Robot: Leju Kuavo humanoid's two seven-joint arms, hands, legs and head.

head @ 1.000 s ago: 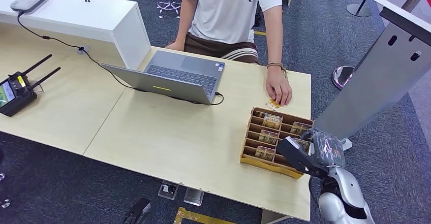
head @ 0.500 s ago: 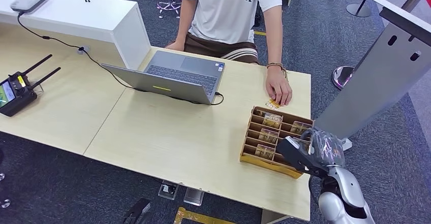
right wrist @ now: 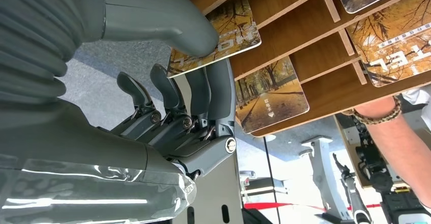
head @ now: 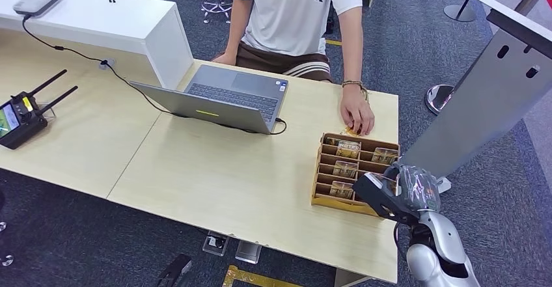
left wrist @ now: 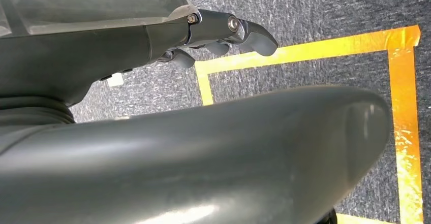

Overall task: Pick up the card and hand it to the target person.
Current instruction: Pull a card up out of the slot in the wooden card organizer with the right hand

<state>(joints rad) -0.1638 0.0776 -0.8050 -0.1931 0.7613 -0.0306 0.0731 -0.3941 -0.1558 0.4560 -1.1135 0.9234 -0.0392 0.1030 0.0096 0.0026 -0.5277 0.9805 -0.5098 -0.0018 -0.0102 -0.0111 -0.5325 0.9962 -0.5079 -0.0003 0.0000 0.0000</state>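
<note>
Pushed since a second ago, the card rack (head: 351, 170) has slid toward the person's hand (head: 357, 114), while the right hand (head: 390, 196) pinches a card (right wrist: 216, 38) in its near slot, which should lift straight out.

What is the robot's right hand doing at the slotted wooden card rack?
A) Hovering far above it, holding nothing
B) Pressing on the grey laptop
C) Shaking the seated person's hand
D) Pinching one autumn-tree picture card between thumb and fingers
D: in the right wrist view the right hand has its thick grey thumb on top of an autumn-tree picture card and dark fingers beneath it, at the slotted wooden card rack.
</note>
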